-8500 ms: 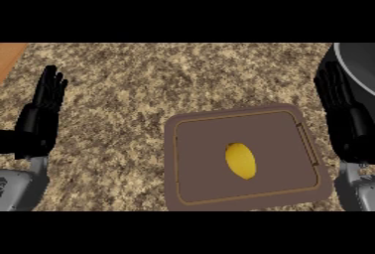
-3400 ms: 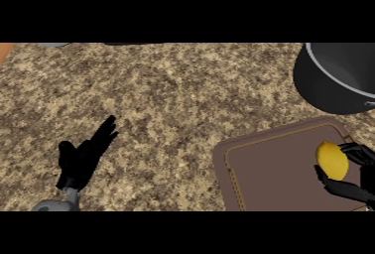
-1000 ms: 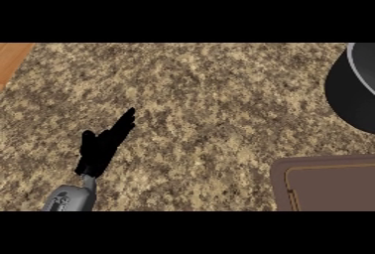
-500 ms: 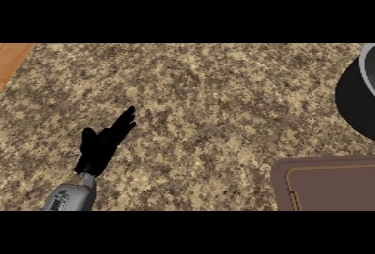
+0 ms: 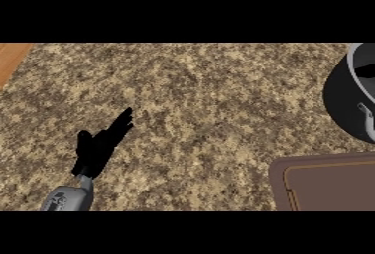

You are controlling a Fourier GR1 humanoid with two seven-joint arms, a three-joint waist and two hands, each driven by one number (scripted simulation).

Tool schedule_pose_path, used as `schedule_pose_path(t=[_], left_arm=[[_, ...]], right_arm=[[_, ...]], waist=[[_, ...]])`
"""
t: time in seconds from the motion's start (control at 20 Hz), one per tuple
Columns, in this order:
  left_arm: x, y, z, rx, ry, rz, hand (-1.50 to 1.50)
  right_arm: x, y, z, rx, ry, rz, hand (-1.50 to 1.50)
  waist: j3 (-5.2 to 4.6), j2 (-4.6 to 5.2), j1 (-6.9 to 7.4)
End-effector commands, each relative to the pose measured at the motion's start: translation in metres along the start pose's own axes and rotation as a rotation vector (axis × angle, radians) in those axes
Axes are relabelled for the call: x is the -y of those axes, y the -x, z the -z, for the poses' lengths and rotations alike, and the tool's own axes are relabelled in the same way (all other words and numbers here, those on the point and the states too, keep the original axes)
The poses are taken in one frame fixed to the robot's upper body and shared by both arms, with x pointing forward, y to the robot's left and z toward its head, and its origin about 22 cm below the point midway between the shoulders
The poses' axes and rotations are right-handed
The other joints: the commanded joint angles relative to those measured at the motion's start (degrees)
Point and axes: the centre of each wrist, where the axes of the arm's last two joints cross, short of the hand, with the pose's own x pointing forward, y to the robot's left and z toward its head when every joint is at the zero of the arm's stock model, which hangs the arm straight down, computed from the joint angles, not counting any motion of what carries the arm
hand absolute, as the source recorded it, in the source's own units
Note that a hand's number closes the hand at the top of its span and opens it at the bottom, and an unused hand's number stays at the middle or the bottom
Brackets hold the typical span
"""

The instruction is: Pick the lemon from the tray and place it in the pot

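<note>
At lower left, left hand is held over counter, fingers straight and apart, nothing gripped | right hand partly seen over pot, lemon not seen | pot, tray cut off at right | step judged: carry; next: release over pot.

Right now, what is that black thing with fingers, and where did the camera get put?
The camera sits where the robot's head would be, looking steeply down at a speckled kitchen counter. The black thing is the robot's left hand on a grey forearm, fingers straight, holding nothing. At the right edge you see part of a dark pot, and below it a corner of a brown tray. A bit of the right hand shows at the pot's opening; the lemon is out of the picture, so I cannot tell where it is.
</note>
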Motion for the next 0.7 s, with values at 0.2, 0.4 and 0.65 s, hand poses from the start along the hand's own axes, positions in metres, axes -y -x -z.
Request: schedule_pose_path(t=[0.2, 0.4, 0.65], left_arm=[[0.010, 0.017, -0.008, -0.032, -0.021, -0.026, 0.00], [-0.007, 0.013, -0.002, -0.041, -0.035, -0.005, 0.00], [-0.005, -0.003, -0.016, -0.044, -0.040, -0.001, 0.00]], right_arm=[[0.047, 0.005, 0.007, 0.008, 0.370, 0.457, -1.50], [0.059, 0.031, 0.010, 0.048, 0.481, 0.543, -1.50], [0.071, 0.077, 0.010, 0.090, 0.506, 0.618, -1.50]], waist=[[-0.21, -0.16, -1.04], [-0.27, -0.44, -2.19], [-0.33, -0.99, -2.48]])
